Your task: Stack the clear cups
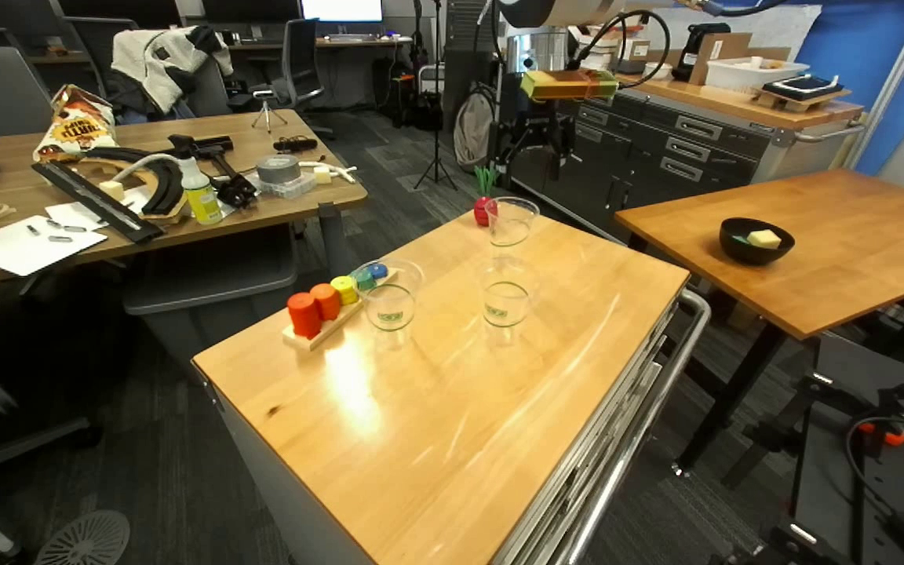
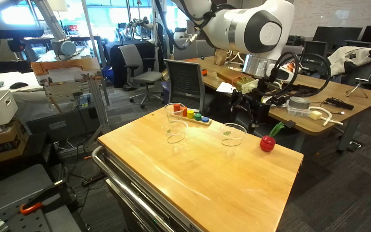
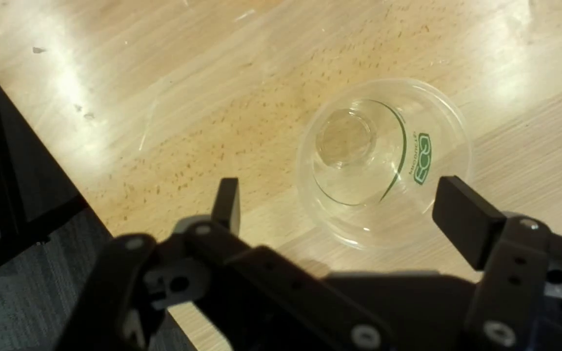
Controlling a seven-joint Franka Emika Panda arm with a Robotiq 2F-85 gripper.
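Reading on a clear, colourless plastic cup (image 3: 383, 165), wrist view: green boxed logo (image 3: 422, 158), apparently "ECO"; smaller lettering unclear. Three such cups, upright, long axes vertical, mouths up, stand separately on glossy wooden cart top (image 1: 436, 439). In an exterior view: left cup (image 1: 390, 306) beside row of coloured cylinder blocks (image 1: 329, 300); right cup (image 1: 507, 302); far cup (image 1: 512, 222) near red radish-shaped toy (image 1: 486, 210). Black two-finger gripper (image 3: 342, 209): jaws apart, above cart top. Floor: dark grey carpet (image 2: 340, 187).
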